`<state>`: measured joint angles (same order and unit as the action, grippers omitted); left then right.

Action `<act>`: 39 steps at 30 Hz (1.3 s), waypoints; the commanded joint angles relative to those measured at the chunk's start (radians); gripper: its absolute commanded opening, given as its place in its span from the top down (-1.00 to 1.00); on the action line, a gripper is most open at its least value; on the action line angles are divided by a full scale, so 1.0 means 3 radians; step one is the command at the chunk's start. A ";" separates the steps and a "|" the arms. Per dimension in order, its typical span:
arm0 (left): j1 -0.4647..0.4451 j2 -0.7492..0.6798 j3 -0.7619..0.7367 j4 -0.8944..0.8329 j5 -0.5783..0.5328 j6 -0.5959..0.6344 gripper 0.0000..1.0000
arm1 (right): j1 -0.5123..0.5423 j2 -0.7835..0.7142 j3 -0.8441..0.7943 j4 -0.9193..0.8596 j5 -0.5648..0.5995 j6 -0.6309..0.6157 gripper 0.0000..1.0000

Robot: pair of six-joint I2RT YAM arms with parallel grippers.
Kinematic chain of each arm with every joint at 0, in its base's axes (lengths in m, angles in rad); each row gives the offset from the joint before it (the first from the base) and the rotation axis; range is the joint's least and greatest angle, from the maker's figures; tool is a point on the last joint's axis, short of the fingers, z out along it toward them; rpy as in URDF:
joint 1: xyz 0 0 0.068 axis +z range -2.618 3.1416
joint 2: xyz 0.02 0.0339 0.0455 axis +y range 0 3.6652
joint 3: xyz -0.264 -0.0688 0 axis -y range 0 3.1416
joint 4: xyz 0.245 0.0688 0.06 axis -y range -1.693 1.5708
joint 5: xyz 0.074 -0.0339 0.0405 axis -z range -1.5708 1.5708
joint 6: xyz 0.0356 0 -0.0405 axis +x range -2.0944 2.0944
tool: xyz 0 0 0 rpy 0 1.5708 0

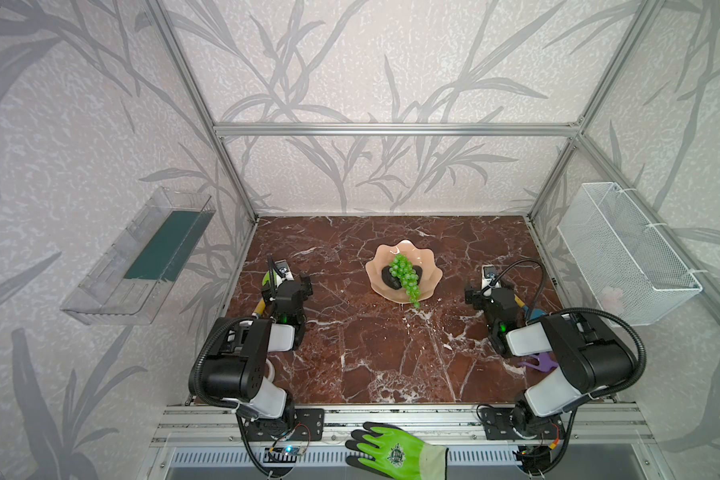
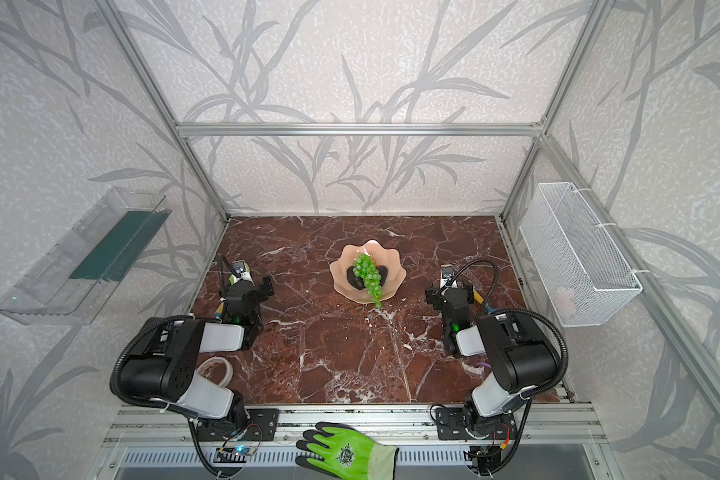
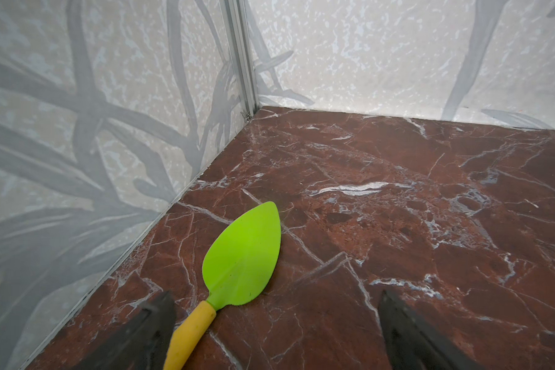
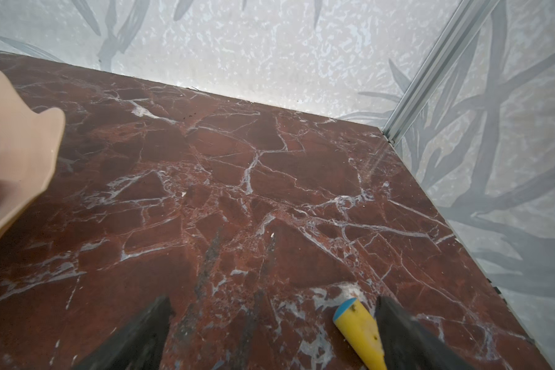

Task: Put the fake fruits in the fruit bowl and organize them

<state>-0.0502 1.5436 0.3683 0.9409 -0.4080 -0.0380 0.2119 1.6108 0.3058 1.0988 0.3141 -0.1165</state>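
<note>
The marble counter [image 1: 350, 353] carries the fruit bowl [image 1: 432, 266]. Left of the bowl the left jaws gape empty above a green trowel [image 3: 244, 256]; right of it the right jaws gape empty. In the bowl, grapes [image 1: 405, 272] lie across two avocados [image 1: 390, 278].

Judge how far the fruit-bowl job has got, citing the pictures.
Done: grapes and two avocados lie in the fruit bowl. In hand: nothing; left gripper and right gripper are open, empty, away from it. Left: no apple is visible; the grapes' tail overhangs the rim.
</note>
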 commanded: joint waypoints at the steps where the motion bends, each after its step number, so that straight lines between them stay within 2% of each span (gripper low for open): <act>1: 0.0019 -0.0008 0.0061 -0.0043 0.0048 -0.0008 -0.98 | -0.0016 -0.0006 0.0089 0.0011 -0.0006 -0.0004 -0.98; 4: 0.0019 -0.0007 0.0060 -0.0048 0.0046 -0.0011 -0.98 | -0.0052 -0.0022 0.0076 0.0003 -0.0045 0.0024 -0.98; 6: 0.0020 -0.0010 0.0063 -0.0048 0.0046 -0.0012 -0.98 | -0.0089 0.0003 -0.0072 0.0325 0.0045 0.0107 -0.98; 9: 0.0019 -0.0007 0.0063 -0.0047 0.0049 -0.0012 -0.98 | -0.0170 -0.0003 -0.0146 0.0418 -0.0100 0.0160 -0.98; 10: 0.0019 -0.0010 0.0061 -0.0047 0.0047 -0.0012 -0.98 | -0.0169 0.0007 -0.0123 0.0404 -0.0389 0.0051 -0.98; 11: 0.0019 -0.0007 0.0062 -0.0047 0.0048 -0.0009 -0.98 | -0.0169 -0.0019 -0.0105 0.0326 -0.0876 -0.0124 -0.98; 12: 0.0020 -0.0010 0.0062 -0.0047 0.0049 -0.0015 -0.98 | -0.0169 -0.0045 -0.0087 0.0238 -0.0953 -0.0162 -0.98; 14: 0.0020 -0.0007 0.0064 -0.0048 0.0048 -0.0011 -0.98 | -0.0182 -0.0014 -0.0055 0.0250 -0.0033 0.0222 -0.99; 16: 0.0019 -0.0009 0.0064 -0.0048 0.0048 -0.0016 -0.98 | -0.0346 -0.0124 -0.0155 0.0227 -0.0284 0.0374 -0.98; 18: 0.0019 -0.0008 0.0061 -0.0044 0.0046 -0.0009 -0.98 | -0.0354 -0.0024 -0.0170 0.0404 -0.1122 0.0048 -0.98; 19: 0.0019 -0.0007 0.0062 -0.0048 0.0046 -0.0009 -0.98 | -0.0341 0.0012 -0.0190 0.0523 -0.1240 -0.0004 -0.98; 20: 0.0019 -0.0007 0.0065 -0.0048 0.0048 -0.0011 -0.98 | -0.0302 -0.0037 -0.0239 0.0522 -0.0872 0.0028 -0.98; 21: 0.0022 -0.0011 0.0064 -0.0046 0.0050 -0.0015 -0.98 | -0.0292 -0.0042 -0.0262 0.0542 -0.0207 0.0260 -0.99; 22: 0.0019 -0.0008 0.0064 -0.0047 0.0046 -0.0011 -0.98 | -0.0405 -0.0001 -0.0287 0.0643 -0.0343 0.0408 -0.98; 23: 0.0020 -0.0010 0.0066 -0.0048 0.0051 -0.0015 -0.98 | -0.0424 0.0020 -0.0303 0.0715 -0.0500 0.0378 -0.98; 25: 0.0019 -0.0009 0.0066 -0.0048 0.0048 -0.0014 -0.98 | -0.0430 0.0023 -0.0257 0.0655 -0.1223 0.0142 -0.98; 26: 0.0019 -0.0009 0.0062 -0.0052 0.0050 -0.0014 -0.98 | -0.0414 -0.0006 -0.0252 0.0594 -0.1227 0.0091 -0.98; 28: 0.0019 -0.0008 0.0062 -0.0048 0.0047 -0.0014 -0.98 | -0.0364 0.0004 -0.0204 0.0523 -0.0431 0.0284 -0.98; 29: 0.0021 -0.0007 0.0064 -0.0048 0.0051 -0.0013 -0.98 | -0.0374 -0.0068 -0.0168 0.0346 -0.0294 0.0380 -0.98; 31: 0.0020 -0.0007 0.0062 -0.0045 0.0051 -0.0012 -0.98 | -0.0371 -0.0131 -0.0099 0.0119 -0.0438 0.0323 -0.98; 33: 0.0021 -0.0011 0.0063 -0.0047 0.0051 -0.0014 -0.98 | -0.0348 -0.0075 -0.0006 0.0058 -0.0388 0.0287 -0.98; 35: 0.0020 -0.0009 0.0064 -0.0048 0.0050 -0.0016 -0.98 | -0.0339 -0.0101 0.0135 -0.0244 -0.0337 0.0294 -0.98; 39: 0.0022 -0.0007 0.0062 -0.0050 0.0050 -0.0016 -0.98 | -0.0256 -0.0088 0.0167 -0.0270 -0.0209 0.0236 -0.98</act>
<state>-0.0502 1.5436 0.3714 0.9340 -0.3935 -0.0444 0.1242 1.5963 0.3412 1.0618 0.2070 -0.0360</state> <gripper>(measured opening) 0.991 0.990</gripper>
